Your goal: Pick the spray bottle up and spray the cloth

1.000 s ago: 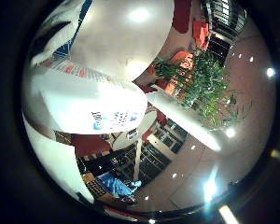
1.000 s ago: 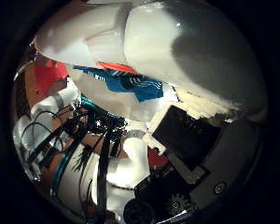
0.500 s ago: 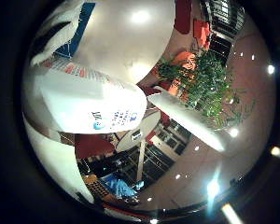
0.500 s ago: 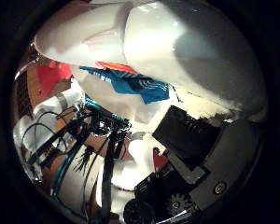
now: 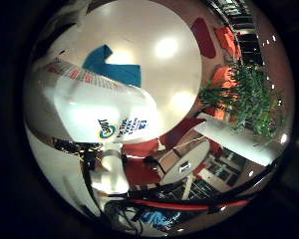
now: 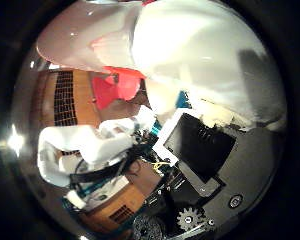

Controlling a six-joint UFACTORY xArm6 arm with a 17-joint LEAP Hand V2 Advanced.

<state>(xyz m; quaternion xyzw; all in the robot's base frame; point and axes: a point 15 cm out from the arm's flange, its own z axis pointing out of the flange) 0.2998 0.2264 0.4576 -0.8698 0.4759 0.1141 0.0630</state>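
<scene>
1 labelled spray bottle (image 5: 97, 117) in hand (image 6: 85, 150)

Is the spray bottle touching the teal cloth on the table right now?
Apart. The little finger side palm view shows the spray bottle close to the palm, with the cloth lying flat on the white table well beyond it.

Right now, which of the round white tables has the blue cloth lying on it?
The big round table behind the spray bottle; the blue cloth lies on it. The smaller round table farther off carries no cloth.
</scene>
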